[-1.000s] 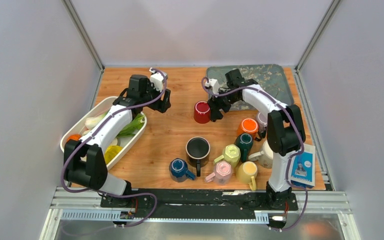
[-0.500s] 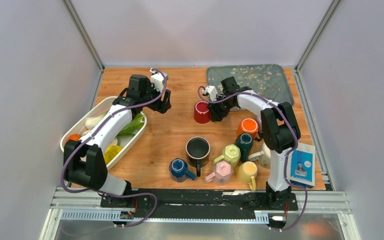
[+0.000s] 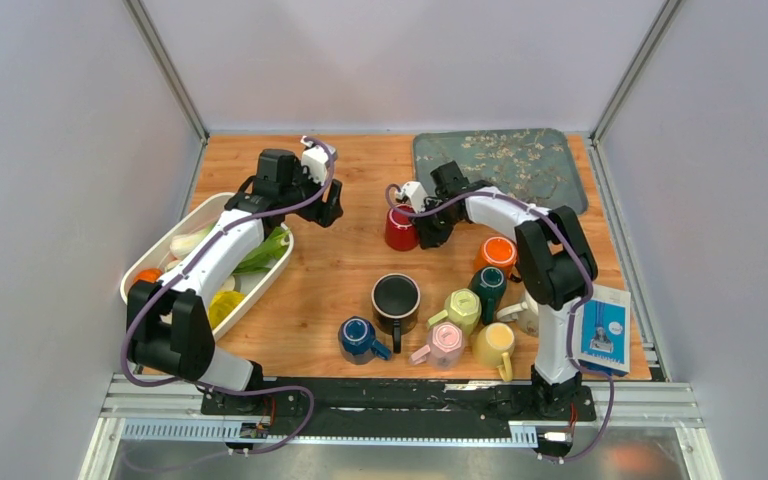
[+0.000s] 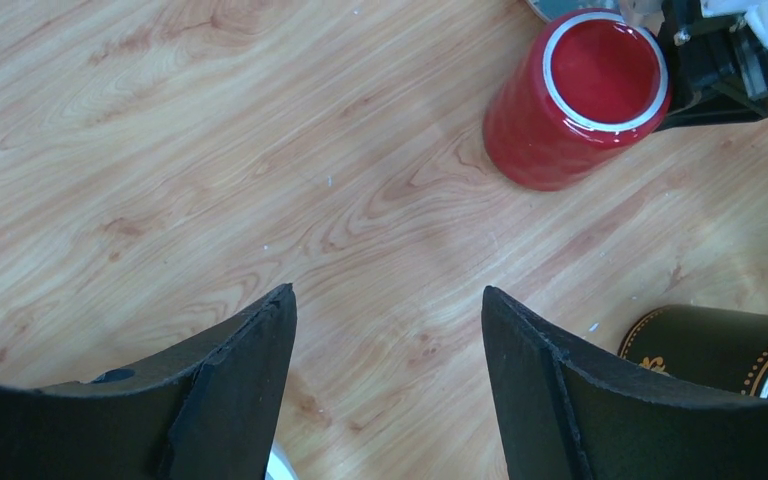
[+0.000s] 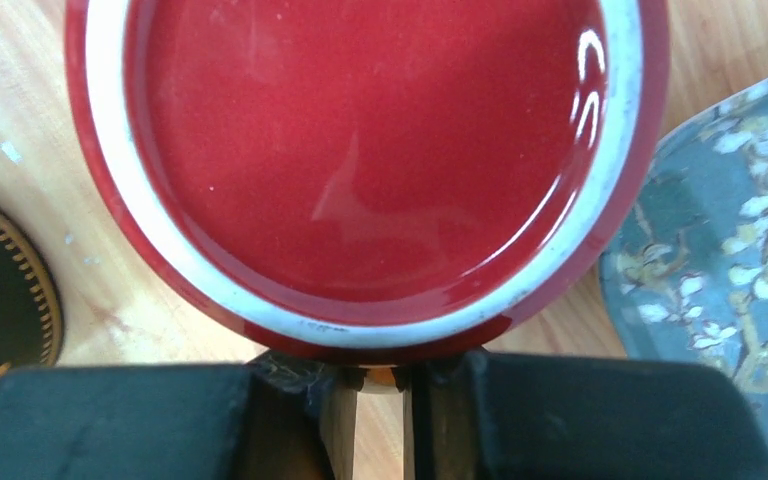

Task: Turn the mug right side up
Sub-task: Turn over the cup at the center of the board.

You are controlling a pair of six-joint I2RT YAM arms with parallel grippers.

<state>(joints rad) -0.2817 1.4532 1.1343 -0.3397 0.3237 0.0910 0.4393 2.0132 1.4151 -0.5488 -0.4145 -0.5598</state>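
Note:
The red mug stands upside down on the wooden table, its white-ringed base facing up. My right gripper is pressed against its right side. In the right wrist view the mug's base fills the frame and the gripper has its jaws drawn close on a small bit of the handle right under the mug's wall. My left gripper hovers to the mug's left, apart from it. In the left wrist view the left gripper is wide open over bare wood, and the mug sits beyond it.
A white tray of vegetables lies at the left under the left arm. A floral mat lies at the back right. A black mug, a blue mug, an orange mug and several others crowd the front. A blue box lies at the right edge.
My right gripper came down beside the red mug and its jaws closed from wide to nearly together. The left arm stayed in place.

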